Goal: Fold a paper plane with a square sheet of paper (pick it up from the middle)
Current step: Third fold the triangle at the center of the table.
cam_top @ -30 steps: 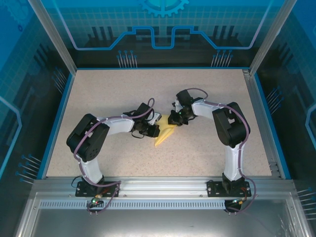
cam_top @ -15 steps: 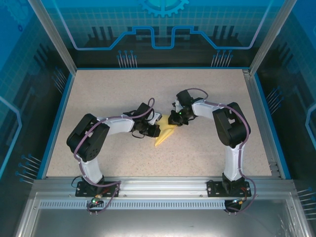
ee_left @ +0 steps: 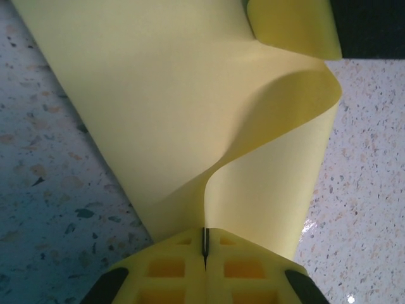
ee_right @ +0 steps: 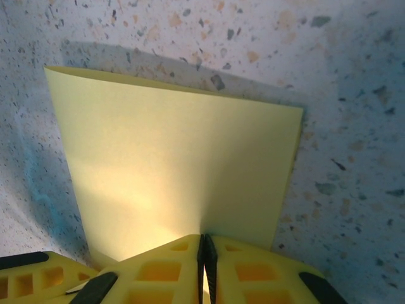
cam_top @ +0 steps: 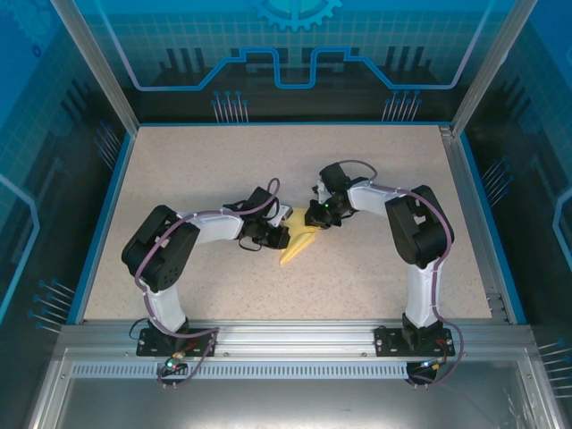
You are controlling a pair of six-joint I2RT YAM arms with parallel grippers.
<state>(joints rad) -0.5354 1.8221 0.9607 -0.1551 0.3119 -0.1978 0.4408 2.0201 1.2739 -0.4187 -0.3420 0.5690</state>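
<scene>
The pale-yellow sheet of paper [cam_top: 298, 248] lies mid-table, folded into a slim wedge like a paper plane, its tip pointing toward the near edge. My left gripper [cam_top: 279, 236] is at its left side and my right gripper [cam_top: 316, 217] at its far end. In the left wrist view the left gripper [ee_left: 204, 235] is shut on a raised fold of the paper [ee_left: 158, 95], which curls up in a wave beyond the fingers. In the right wrist view the right gripper [ee_right: 205, 244] is slightly open at the edge of a flat layer of the paper [ee_right: 177, 164] lying on the table.
The speckled beige tabletop [cam_top: 223, 170] has blue rails on the left, far and right sides and a metal frame along the near edge. Both arms bend inward, their wrists close together over the paper.
</scene>
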